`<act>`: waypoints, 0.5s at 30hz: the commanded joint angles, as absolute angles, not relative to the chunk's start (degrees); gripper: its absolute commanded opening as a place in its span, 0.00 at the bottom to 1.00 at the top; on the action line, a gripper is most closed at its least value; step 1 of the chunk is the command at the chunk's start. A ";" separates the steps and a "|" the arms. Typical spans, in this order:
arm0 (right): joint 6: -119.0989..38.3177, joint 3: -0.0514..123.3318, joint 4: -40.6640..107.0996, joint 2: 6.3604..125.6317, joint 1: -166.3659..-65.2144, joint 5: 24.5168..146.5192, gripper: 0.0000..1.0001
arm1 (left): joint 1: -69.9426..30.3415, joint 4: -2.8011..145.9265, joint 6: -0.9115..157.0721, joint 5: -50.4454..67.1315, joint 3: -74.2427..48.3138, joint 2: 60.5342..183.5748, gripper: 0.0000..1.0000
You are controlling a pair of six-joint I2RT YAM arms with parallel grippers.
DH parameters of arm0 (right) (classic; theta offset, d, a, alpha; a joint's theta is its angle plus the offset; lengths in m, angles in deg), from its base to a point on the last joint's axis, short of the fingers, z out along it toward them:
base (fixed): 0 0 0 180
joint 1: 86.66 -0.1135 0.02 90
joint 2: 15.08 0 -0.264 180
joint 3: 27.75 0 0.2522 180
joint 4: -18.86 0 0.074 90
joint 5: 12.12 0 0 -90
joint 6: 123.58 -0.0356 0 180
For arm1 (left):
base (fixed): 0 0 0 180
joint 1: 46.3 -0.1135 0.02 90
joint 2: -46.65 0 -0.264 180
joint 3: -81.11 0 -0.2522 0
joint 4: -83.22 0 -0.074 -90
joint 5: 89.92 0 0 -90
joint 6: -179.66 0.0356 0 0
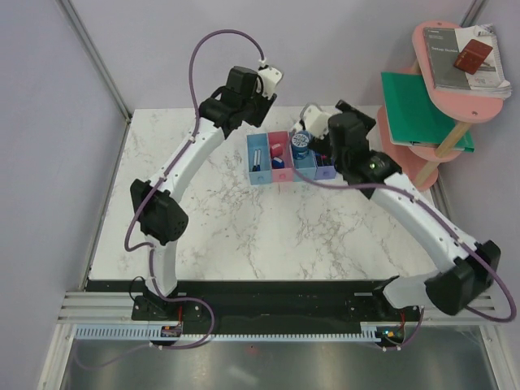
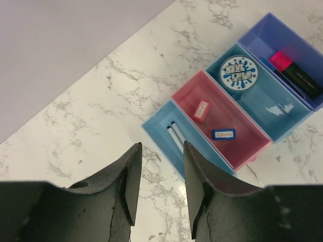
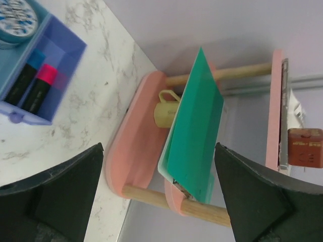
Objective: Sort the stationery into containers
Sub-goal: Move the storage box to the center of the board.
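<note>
A row of four joined bins (image 1: 260, 179) is set on the table (image 1: 244, 236) toward its far edge, near the middle. Counted from the left, two markers are laid in the first bin (image 2: 157, 141). An eraser (image 2: 201, 110) and a small block (image 2: 223, 134) are in the second bin (image 2: 227, 113), a round tin (image 2: 238, 74) in the third bin (image 2: 275, 108), and two markers (image 3: 43, 88) side by side in the fourth bin (image 2: 267, 38). A tiered shelf (image 1: 479, 106) is placed beside the table's far right corner. Books (image 1: 451, 69) are stacked on its top tier, and a folder (image 1: 422, 110) and a cup (image 3: 166, 108) are held on the tiers below.
</note>
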State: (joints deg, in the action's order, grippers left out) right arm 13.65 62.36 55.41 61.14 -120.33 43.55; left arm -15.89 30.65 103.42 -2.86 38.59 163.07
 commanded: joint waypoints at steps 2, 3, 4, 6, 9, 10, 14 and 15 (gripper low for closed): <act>1.94 80.35 69.51 75.75 -108.83 56.48 0.98 | -18.00 27.98 101.79 -7.30 35.46 161.87 0.46; 1.50 82.66 74.67 77.88 -106.55 58.09 0.98 | -18.78 27.28 100.66 -6.34 35.19 162.13 0.46; 0.88 84.60 76.20 79.82 -105.57 59.15 0.98 | -19.31 26.58 99.86 -5.73 34.75 162.22 0.46; 0.88 88.30 80.32 84.22 -103.29 62.31 0.98 | -20.89 26.22 97.76 -3.89 33.26 162.66 0.46; 2.45 88.14 80.96 87.12 -100.30 66.00 0.98 | -21.95 25.78 97.74 -4.13 31.33 163.80 0.46; 2.89 87.79 80.96 87.74 -99.68 66.62 0.98 | -22.30 25.78 97.92 -4.66 30.97 164.33 0.46; 3.34 87.52 81.14 92.57 -96.43 70.31 0.98 | -23.36 25.69 98.27 -5.81 30.09 166.70 0.45; 3.34 87.43 81.05 93.36 -95.98 71.62 0.98 | -23.45 25.78 98.45 -5.98 30.00 167.49 0.45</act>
